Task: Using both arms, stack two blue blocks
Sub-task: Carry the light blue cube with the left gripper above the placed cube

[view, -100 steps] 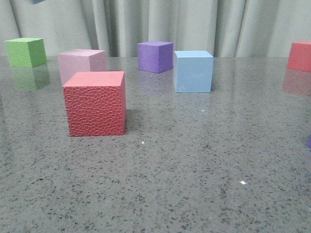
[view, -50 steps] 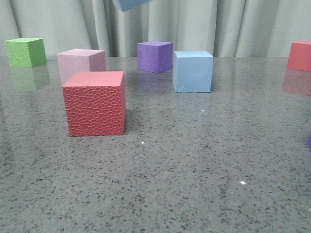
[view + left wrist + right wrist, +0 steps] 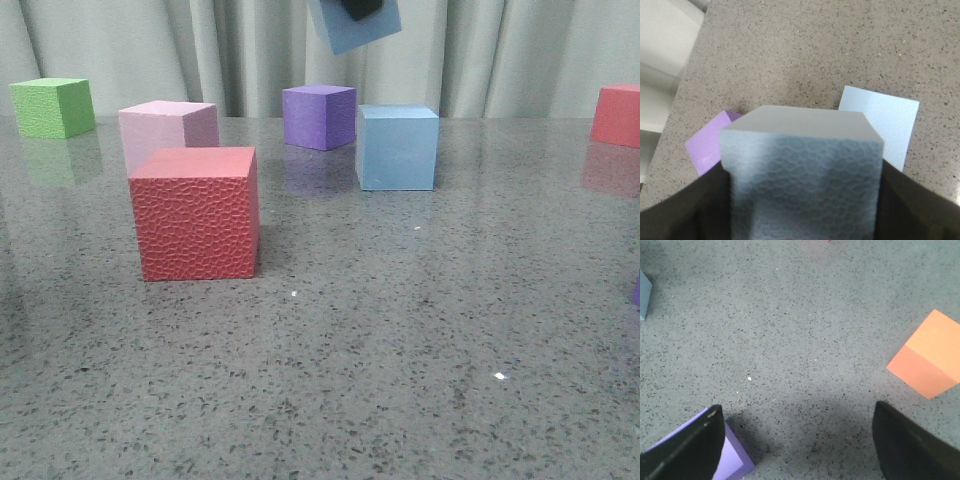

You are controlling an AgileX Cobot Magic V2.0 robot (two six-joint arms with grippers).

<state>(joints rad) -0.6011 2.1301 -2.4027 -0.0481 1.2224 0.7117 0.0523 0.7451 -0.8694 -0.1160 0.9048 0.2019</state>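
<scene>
One blue block (image 3: 398, 147) stands on the table right of centre. The other blue block (image 3: 352, 27) hangs tilted in the air at the top of the front view, above and a little left of it. My left gripper (image 3: 362, 8) is shut on this raised block. In the left wrist view the held block (image 3: 802, 165) fills the space between my dark fingers (image 3: 685, 210), and the resting blue block (image 3: 885, 120) lies below it. My right gripper (image 3: 800, 440) is open over bare table, with nothing between its fingers (image 3: 915, 445).
A purple cube (image 3: 319, 116) sits just left of the resting blue block. Pink (image 3: 168, 130), red (image 3: 196, 212) and green (image 3: 53, 106) cubes stand on the left, another red cube (image 3: 617, 115) far right. Near my right gripper lie a purple cube (image 3: 732, 462) and an orange cube (image 3: 927, 357).
The held blue block has travelled rightward and lower into the front view, from the top left edge to above the purple and blue cubes. Nothing on the table moved.
</scene>
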